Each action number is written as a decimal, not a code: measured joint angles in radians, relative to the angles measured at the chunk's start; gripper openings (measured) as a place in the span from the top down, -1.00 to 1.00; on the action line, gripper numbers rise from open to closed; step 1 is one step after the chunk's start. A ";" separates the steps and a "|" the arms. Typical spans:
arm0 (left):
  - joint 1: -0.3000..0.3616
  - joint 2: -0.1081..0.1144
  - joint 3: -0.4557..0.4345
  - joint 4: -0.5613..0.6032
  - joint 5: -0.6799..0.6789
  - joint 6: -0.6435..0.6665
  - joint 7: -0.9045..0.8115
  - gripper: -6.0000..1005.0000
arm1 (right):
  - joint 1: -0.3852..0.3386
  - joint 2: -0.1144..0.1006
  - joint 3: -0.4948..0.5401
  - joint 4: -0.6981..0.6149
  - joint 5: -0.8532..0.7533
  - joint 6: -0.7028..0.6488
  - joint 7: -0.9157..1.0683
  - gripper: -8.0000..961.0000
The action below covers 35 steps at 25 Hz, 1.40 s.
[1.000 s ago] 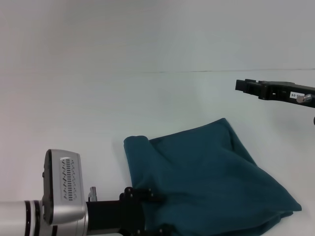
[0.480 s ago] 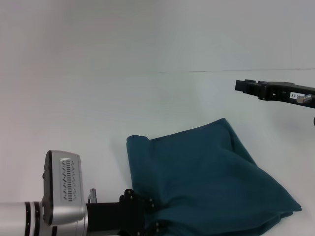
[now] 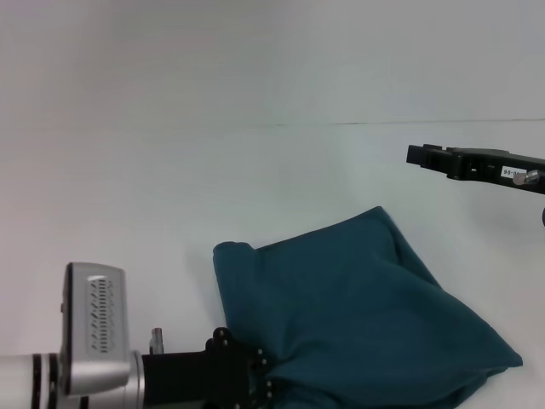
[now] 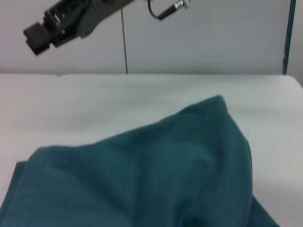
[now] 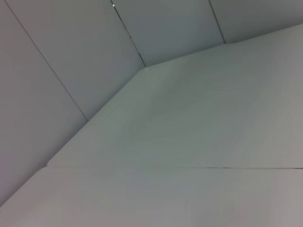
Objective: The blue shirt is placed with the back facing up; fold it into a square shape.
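The blue shirt [image 3: 358,298] lies as a folded, rumpled teal bundle on the white table [image 3: 128,196], near the front and right of centre. My left gripper [image 3: 260,385] is at the shirt's near left edge, shut on the cloth. In the left wrist view the blue shirt [image 4: 156,175] fills the lower part as a raised hump. My right gripper [image 3: 417,157] hangs in the air beyond the shirt's far right side, apart from it. It also shows far off in the left wrist view as the right gripper [image 4: 38,35].
The right wrist view holds only the bare table [image 5: 189,118] and grey wall panels [image 5: 71,56] behind it. A wall seam and a pole [image 4: 124,42] stand behind the table's far edge.
My left gripper has drawn back toward the near left, and the shirt has shifted a little with it. The right gripper has dropped slightly.
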 joint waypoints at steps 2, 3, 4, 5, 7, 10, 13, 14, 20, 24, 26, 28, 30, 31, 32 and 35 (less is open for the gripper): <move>0.000 0.003 -0.018 0.002 0.002 0.027 0.000 0.81 | 0.000 0.000 0.000 0.001 0.000 -0.003 0.000 0.33; -0.001 0.005 -0.027 0.003 0.005 0.039 0.000 0.84 | 0.000 0.000 0.000 0.000 0.000 -0.005 0.000 0.33; -0.002 0.007 -0.033 0.004 0.007 0.044 0.000 0.84 | 0.000 0.000 0.000 0.000 0.000 -0.005 0.000 0.33; -0.004 0.008 -0.041 0.004 0.009 0.050 0.000 0.84 | 0.000 0.000 0.000 0.001 0.000 -0.006 0.000 0.33; -0.007 0.010 -0.051 0.005 0.014 0.052 0.000 0.84 | -0.002 0.000 0.000 0.001 0.000 -0.006 0.000 0.33; -0.011 0.014 -0.064 0.006 0.036 0.052 0.000 0.85 | -0.008 0.002 0.000 0.001 0.009 -0.006 -0.002 0.33; -0.014 0.017 -0.083 0.011 0.064 0.049 0.000 0.86 | -0.022 0.003 0.000 0.001 0.035 -0.006 -0.013 0.33; -0.016 0.019 -0.092 0.014 0.074 0.050 0.000 0.86 | -0.028 0.003 0.000 0.001 0.045 -0.006 -0.017 0.33; -0.032 0.039 -0.157 0.023 0.119 0.076 0.001 0.86 | -0.052 0.004 -0.002 0.003 0.065 0.001 -0.029 0.33; -0.049 0.049 -0.191 0.026 0.137 0.090 0.002 0.86 | -0.058 0.006 -0.008 0.003 0.065 0.002 -0.031 0.33; -0.060 0.053 -0.196 0.026 0.139 0.086 0.002 0.86 | -0.059 0.006 -0.010 0.003 0.068 0.002 -0.034 0.33; -0.069 0.055 -0.196 0.024 0.139 0.082 0.002 0.87 | -0.060 0.006 -0.012 0.003 0.079 0.002 -0.041 0.33; -0.076 0.055 -0.193 0.022 0.140 0.073 0.002 0.87 | -0.063 0.006 -0.014 0.003 0.094 0.000 -0.050 0.33; -0.079 0.053 -0.191 0.022 0.140 0.065 0.003 0.87 | -0.064 0.006 -0.014 0.004 0.101 -0.004 -0.055 0.33; -0.080 0.052 -0.190 0.021 0.140 0.060 0.003 0.87 | -0.066 0.006 -0.014 0.004 0.106 -0.005 -0.058 0.33; -0.082 0.049 -0.189 0.020 0.142 0.052 0.003 0.87 | -0.073 0.006 -0.014 0.004 0.115 -0.005 -0.067 0.33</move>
